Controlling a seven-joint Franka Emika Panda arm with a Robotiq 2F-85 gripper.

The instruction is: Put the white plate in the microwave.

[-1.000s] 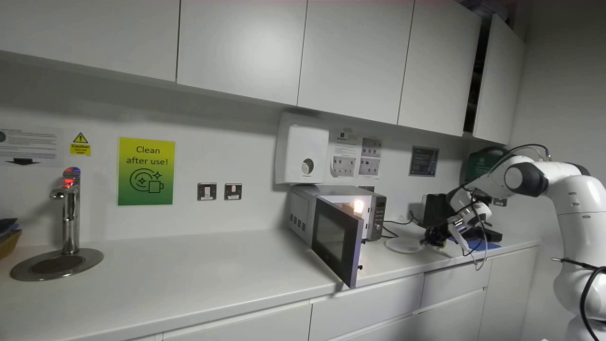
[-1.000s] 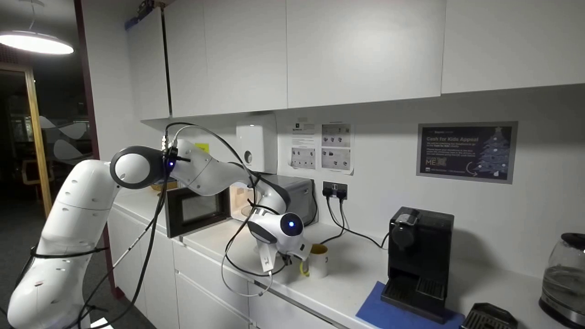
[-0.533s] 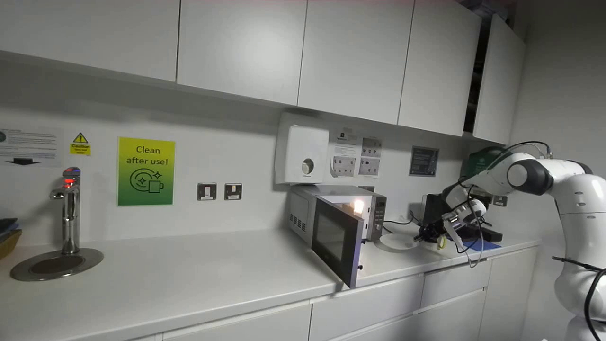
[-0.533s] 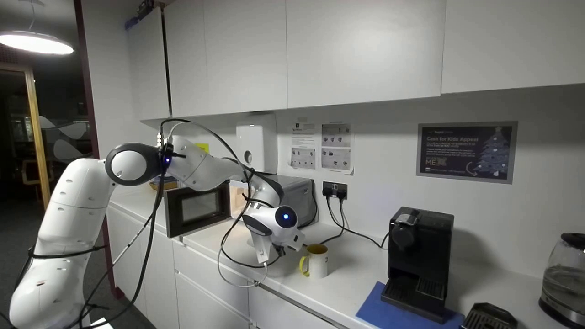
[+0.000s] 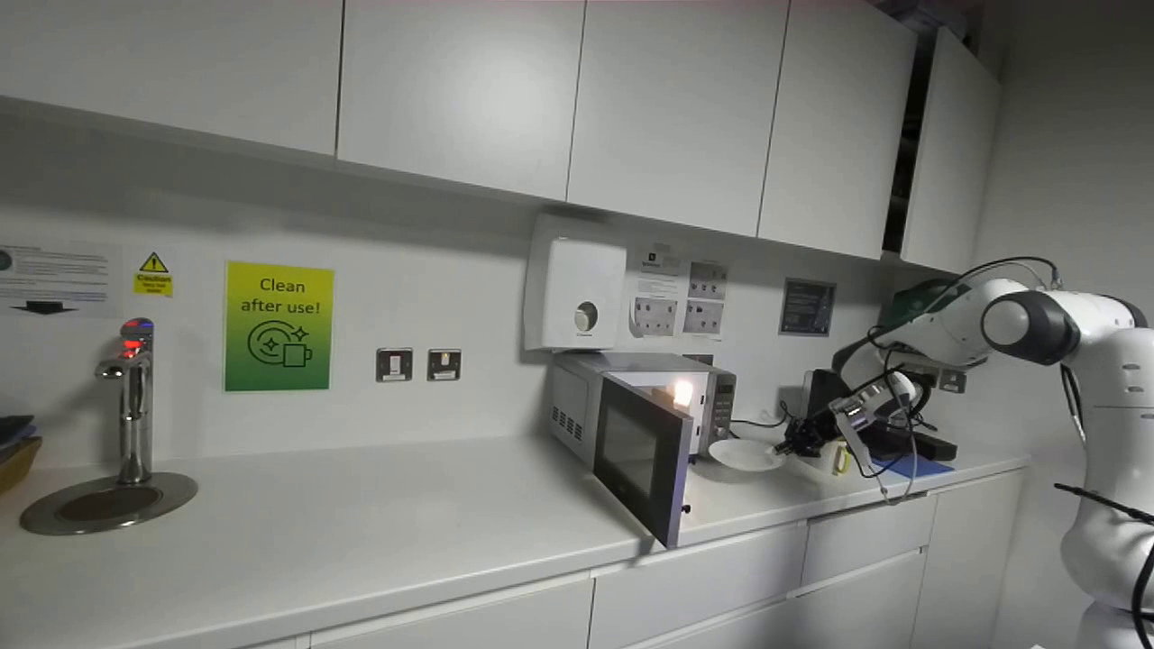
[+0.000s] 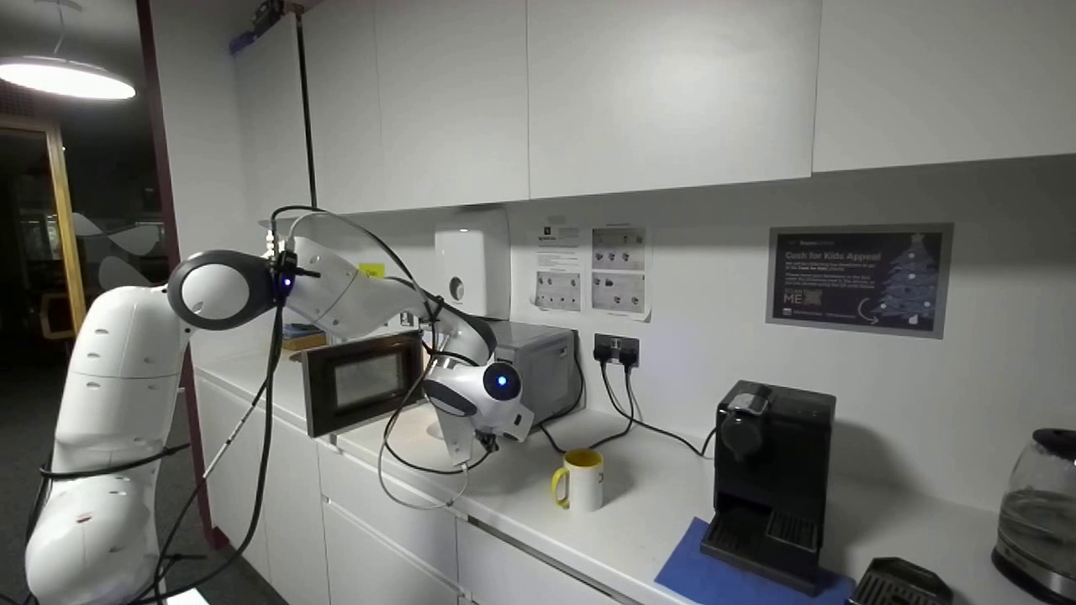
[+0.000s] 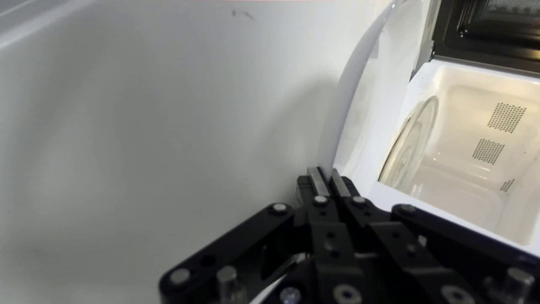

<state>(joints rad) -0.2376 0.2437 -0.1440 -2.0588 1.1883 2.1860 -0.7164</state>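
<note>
The fingers [image 7: 317, 181] pinched the white plate [image 5: 746, 455] by its rim, seemingly just clear of the surface [image 5: 379, 514], back from its front edge near the open microwave [image 6: 540, 363], and bumping its frame risked twisting the plate from that one-sided hold.

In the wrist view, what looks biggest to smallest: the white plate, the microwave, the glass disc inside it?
1. Microwave, partly out of the picture
2. White plate
3. Glass disc
The white plate looks nearer, so real sizes may rank differently.
</note>
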